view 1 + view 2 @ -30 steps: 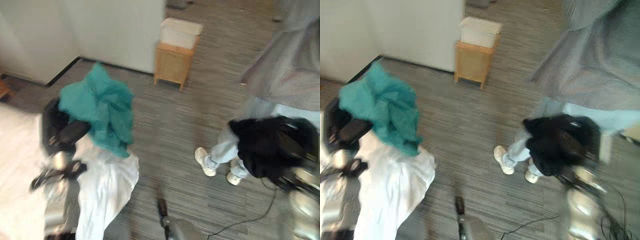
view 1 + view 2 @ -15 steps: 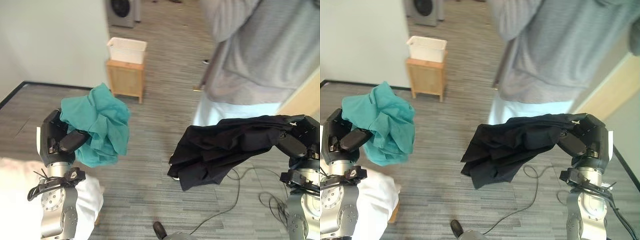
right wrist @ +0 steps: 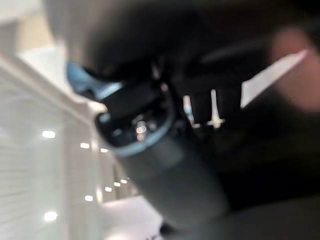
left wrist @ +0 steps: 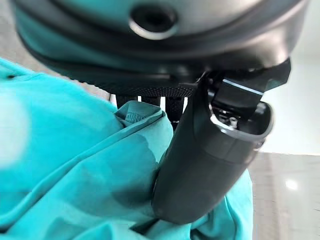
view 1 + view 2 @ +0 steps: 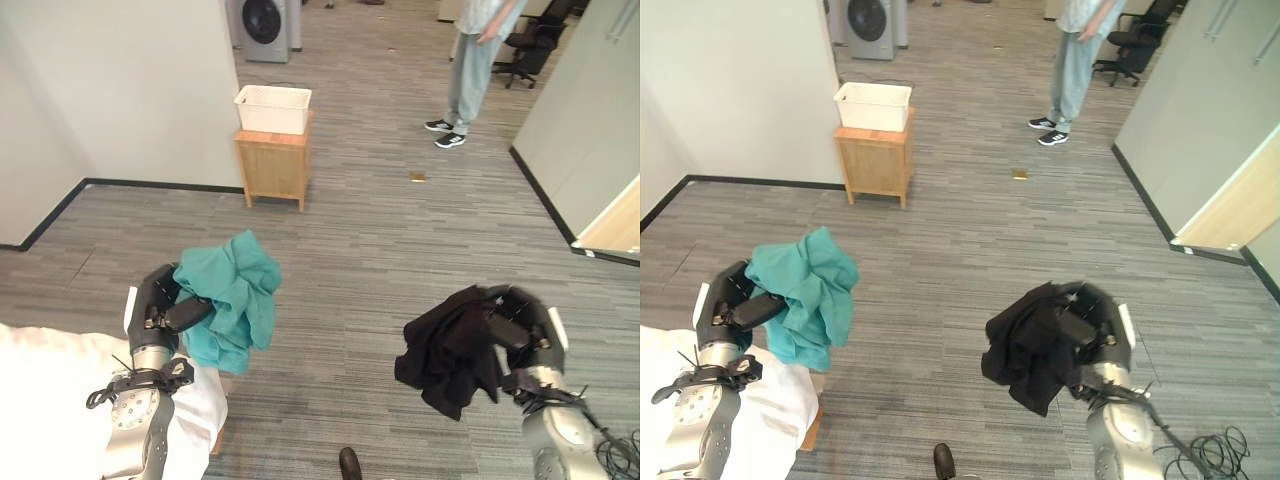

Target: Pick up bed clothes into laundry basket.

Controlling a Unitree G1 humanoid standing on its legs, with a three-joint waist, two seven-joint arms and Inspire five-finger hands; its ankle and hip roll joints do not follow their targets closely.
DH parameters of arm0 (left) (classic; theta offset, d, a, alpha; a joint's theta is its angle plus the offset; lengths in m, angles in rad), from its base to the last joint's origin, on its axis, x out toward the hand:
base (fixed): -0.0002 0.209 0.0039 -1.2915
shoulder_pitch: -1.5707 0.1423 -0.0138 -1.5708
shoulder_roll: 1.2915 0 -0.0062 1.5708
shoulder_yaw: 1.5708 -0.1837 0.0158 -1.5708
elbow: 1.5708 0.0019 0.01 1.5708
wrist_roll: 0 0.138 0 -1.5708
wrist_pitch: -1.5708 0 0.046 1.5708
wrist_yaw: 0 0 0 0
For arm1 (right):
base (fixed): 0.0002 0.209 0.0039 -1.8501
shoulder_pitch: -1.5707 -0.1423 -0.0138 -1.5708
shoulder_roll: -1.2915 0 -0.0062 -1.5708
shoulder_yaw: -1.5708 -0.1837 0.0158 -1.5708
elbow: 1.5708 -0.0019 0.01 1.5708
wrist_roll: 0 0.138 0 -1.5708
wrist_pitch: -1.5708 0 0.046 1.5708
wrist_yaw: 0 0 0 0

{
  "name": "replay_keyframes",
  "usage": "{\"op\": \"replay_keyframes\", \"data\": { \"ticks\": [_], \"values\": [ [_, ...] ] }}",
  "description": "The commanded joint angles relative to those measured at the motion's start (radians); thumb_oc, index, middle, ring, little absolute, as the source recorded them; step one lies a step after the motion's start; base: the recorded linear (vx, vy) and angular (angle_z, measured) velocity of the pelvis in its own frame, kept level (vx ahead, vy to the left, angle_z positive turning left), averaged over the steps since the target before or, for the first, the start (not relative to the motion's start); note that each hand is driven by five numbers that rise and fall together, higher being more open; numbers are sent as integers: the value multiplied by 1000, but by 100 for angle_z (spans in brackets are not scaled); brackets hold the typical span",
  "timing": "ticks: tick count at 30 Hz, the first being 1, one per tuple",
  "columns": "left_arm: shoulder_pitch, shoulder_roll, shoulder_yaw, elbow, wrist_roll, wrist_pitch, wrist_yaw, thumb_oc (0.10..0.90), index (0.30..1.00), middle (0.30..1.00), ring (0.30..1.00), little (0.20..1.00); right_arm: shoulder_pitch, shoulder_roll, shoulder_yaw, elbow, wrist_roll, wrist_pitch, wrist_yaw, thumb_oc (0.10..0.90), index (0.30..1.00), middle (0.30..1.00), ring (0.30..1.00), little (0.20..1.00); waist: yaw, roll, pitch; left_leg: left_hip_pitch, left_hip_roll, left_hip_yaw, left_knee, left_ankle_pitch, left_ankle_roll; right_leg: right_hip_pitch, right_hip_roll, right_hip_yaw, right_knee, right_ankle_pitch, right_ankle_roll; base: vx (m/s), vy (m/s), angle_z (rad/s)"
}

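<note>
A robot looks down over a grey striped floor (image 5: 360,240) with both arms raised in front of it, each holding a piece of clothing in the air. The left hand (image 5: 160,305) is clenched around a bunched teal garment (image 5: 232,300), which hangs from the fingers and thumb above the floor; the left wrist view shows the thumb (image 4: 205,165) pressed into the teal cloth. Below that arm, at the lower left corner of the head views, lies a white sheet (image 5: 50,400) on a bed. The right hand (image 5: 1095,325) grips a crumpled black garment (image 5: 1025,350), which droops from it above the floor well apart from the teal one. The right wrist view is too blurred to add detail. Farther away, against a pale wall (image 5: 120,90), stands a small wooden cabinet (image 5: 272,168) with a white laundry basket (image 5: 272,108) resting on its top; both garments are well apart from it. Behind it, beside the wall's far corner, sits a washing machine (image 5: 264,22). A person in light trousers (image 5: 470,70) and dark shoes stands on the far side of the floor, near a black office chair (image 5: 530,50).
</note>
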State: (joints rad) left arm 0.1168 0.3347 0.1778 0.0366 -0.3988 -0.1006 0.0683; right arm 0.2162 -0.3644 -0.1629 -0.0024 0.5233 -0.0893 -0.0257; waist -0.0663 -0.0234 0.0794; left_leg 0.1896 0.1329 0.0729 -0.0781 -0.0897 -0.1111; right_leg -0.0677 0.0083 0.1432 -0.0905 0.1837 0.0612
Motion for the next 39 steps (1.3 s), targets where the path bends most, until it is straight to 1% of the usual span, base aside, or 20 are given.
{"op": "replay_keyframes", "data": {
  "ticks": [1,5,12,14,16,17,18,21,24,25,27,28,29,30,31,33,34,36,38,39],
  "values": [
    [-144,164,73,-97,16,-139,56,400,300,300,300,300,-120,-42,-182,-127,-4,-156,-40,400,300,300,300,300,-18,-24,-35,-99,-39,81,-7,31,75,69,-66,1,97,-227,76,34,20,-5],
    [-183,168,125,-109,8,-167,104,400,300,300,300,300,-85,-76,-300,-79,-35,-184,-93,400,300,300,300,300,-66,-23,-39,-88,-37,117,-9,18,77,56,-64,30,90,-210,88,12,20,-15],
    [-210,166,122,-98,7,-180,105,400,300,300,300,300,-42,-65,-349,-63,-55,-192,-97,400,300,300,300,300,-109,-17,-35,-82,-37,156,-9,2,81,22,-63,66,109,-203,104,16,34,-25],
    [-258,179,94,-76,-4,-184,113,400,300,300,300,300,-62,-78,-336,-77,-63,-192,-94,400,300,300,300,300,-126,-11,0,-74,-36,173,-6,-8,95,-58,-54,86,262,-208,132,-56,68,-30],
    [-284,189,68,-68,-14,-190,117,400,300,300,300,300,-71,-80,-319,-105,-62,-191,-79,400,300,300,300,300,-169,-9,53,-65,-27,192,0,-3,100,-157,-15,131,426,-132,186,-80,47,-61],
    [-304,200,44,-52,-10,-191,124,400,300,300,300,300,-74,-68,-293,-122,-63,-197,-69,400,300,300,300,300,-192,-4,91,-44,-8,224,3,-13,99,-238,9,137,532,-142,197,-36,12,-64],
    [-306,201,44,-51,-10,-192,124,400,300,300,300,300,-75,-67,-293,-123,-63,-197,-69,400,300,300,300,300,-190,-4,91,-43,-8,226,3,-14,99,-241,10,139,536,-144,196,65,-2,-85],
    [-302,198,48,-55,-6,-191,112,400,300,300,300,300,-59,-50,-275,-117,-82,-187,-65,400,300,300,300,300,-189,-2,77,1,-3,272,-6,-33,74,-245,-41,61,377,-199,164,198,-90,-72],
    [-300,190,48,-56,10,-204,115,400,300,300,300,300,-37,-68,-311,-104,-90,-205,-72,400,300,300,300,300,-206,-12,43,42,18,276,-9,-60,44,-191,-29,36,175,-185,135,292,-309,-48],
    [-274,161,51,-46,-20,-187,99,400,300,300,300,300,-8,-49,-290,-99,-42,-184,-68,400,300,300,300,300,-189,-18,20,32,59,246,17,-24,15,-153,-25,36,204,-185,118,302,-534,29],
    [-256,130,55,-52,-61,-200,85,400,300,300,300,300,-7,-60,-288,-110,-25,-201,-50,400,300,300,300,300,-174,-29,7,-5,127,219,122,52,-10,-109,2,26,199,-200,80,194,-425,36],
    [-255,130,56,-53,-61,-200,84,400,300,300,300,300,-7,-61,-289,-110,-24,-201,-50,400,300,300,300,300,-175,-30,6,-12,130,216,127,58,-13,-112,4,24,197,-192,75,102,-301,23],
    [-247,116,59,-46,-65,-188,78,400,300,300,300,300,-23,-80,-284,-92,-16,-203,-49,400,300,300,300,300,-159,-34,10,-45,161,186,197,123,-23,-86,20,15,181,-188,53,94,-300,18],
    [-239,108,59,-47,-74,-180,72,400,300,300,300,300,-34,-99,-282,-82,-9,-204,-53,400,300,300,300,300,-140,-42,14,-77,175,160,272,157,-13,-60,25,14,170,-195,35,138,-374,15],
    [-230,100,61,-54,-87,-178,67,400,300,300,300,300,-41,-108,-278,-81,-1,-200,-53,400,300,300,300,300,-124,-50,20,-115,167,125,330,168,4,-45,24,12,159,-194,16,88,-302,22],
    [-202,85,72,-74,-106,-172,61,400,300,300,300,300,-67,-138,-260,-78,4,-191,-49,400,300,300,300,300,-84,-63,38,-201,77,45,382,131,36,-17,3,6,140,-196,0,57,-176,33],
    [-189,82,78,-77,-113,-170,58,400,300,300,300,300,-72,-144,-260,-78,4,-184,-48,400,300,300,300,300,-80,-67,38,-219,70,50,375,123,37,-5,-11,1,136,-200,0,106,-76,21],
    [-175,85,88,-75,-120,-174,57,400,300,300,300,300,-75,-151,-268,-82,-1,-175,-43,400,300,300,300,300,-79,-58,37,-218,77,110,309,102,32,9,-29,-21,133,-216,-2,111,-14,46],
    [-166,82,89,-68,-118,-177,58,400,300,300,300,300,-74,-154,-266,-100,-11,-172,-36,400,300,300,300,300,-74,-35,30,-202,51,150,213,86,29,14,-30,-35,144,-238,-3,134,44,67],
    [-170,81,86,-55,-120,-182,65,400,300,300,300,300,-82,-166,-261,-99,-6,-172,-31,400,300,300,300,300,-71,-22,27,-191,27,142,146,94,29,14,-27,-41,153,-250,-1,98,49,40]
  ]
}}
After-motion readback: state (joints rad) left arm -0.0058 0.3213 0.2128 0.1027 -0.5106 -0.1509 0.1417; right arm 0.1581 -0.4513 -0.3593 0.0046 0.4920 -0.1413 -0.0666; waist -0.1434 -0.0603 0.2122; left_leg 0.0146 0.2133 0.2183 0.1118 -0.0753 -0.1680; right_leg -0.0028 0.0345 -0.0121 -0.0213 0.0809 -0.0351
